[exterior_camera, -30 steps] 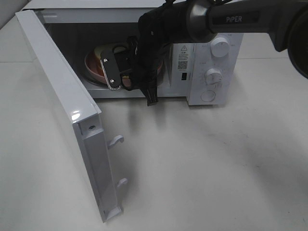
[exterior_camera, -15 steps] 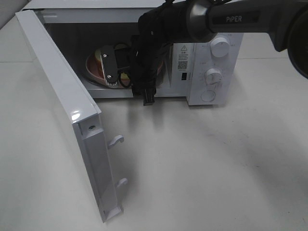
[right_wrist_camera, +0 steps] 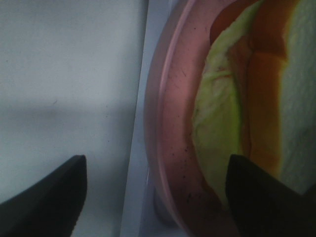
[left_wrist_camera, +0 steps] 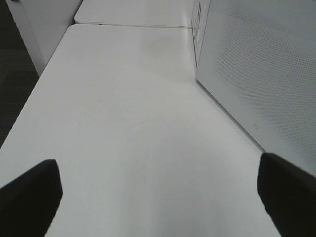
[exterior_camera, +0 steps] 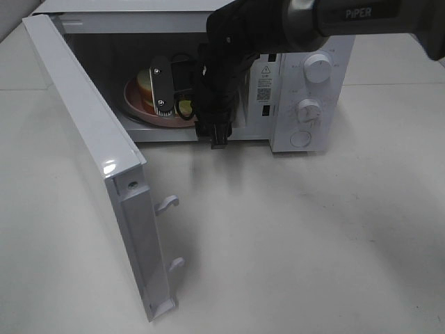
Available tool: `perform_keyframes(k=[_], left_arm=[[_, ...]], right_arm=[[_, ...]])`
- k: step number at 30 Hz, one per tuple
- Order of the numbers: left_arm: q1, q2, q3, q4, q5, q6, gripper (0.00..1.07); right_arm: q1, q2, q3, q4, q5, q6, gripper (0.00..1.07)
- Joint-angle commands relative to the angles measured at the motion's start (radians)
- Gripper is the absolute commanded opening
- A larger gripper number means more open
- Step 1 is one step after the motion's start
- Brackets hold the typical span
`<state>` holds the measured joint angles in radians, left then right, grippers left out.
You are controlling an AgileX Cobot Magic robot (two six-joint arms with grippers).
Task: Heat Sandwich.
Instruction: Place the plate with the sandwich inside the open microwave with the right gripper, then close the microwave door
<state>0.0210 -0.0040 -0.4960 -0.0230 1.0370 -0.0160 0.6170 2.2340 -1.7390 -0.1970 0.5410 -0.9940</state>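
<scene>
**Operator:** Where is the sandwich?

**Inspector:** Your sandwich (exterior_camera: 147, 78) lies on the pink plate (exterior_camera: 135, 106) inside the microwave (exterior_camera: 309, 83). The microwave's door (exterior_camera: 83, 139) is swung open to the left. Your right wrist view shows white bread with an orange layer and a pale green one, all on the plate.

**Operator:** And my right gripper?

**Inspector:** Your right gripper (exterior_camera: 191, 126) is at the oven mouth, over the plate's near rim. Its fingers (right_wrist_camera: 47, 197) are apart with nothing clamped between them. I cannot tell whether they touch the plate.

**Operator:** The left one?

**Inspector:** Your left gripper (left_wrist_camera: 158, 197) hangs over the white table (left_wrist_camera: 123, 98). Its fingers are spread wide and hold nothing.
</scene>
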Motion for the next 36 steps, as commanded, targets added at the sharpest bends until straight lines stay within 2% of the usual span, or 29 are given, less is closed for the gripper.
perform_keyframes(k=[1,22,36], left_arm=[[0.002,-0.02,0.001,-0.002,-0.002,0.002,1.01],[0.002,-0.02,0.001,-0.002,-0.002,0.002,1.01],[0.002,-0.02,0.001,-0.002,-0.002,0.002,1.01]], right_arm=[[-0.001,-0.038,0.03,-0.009,-0.014,0.012,0.76],[0.002,-0.289,0.279,-0.058,0.0,0.111,0.76],[0.002,-0.52,0.542,-0.063,-0.002,0.158,0.76]])
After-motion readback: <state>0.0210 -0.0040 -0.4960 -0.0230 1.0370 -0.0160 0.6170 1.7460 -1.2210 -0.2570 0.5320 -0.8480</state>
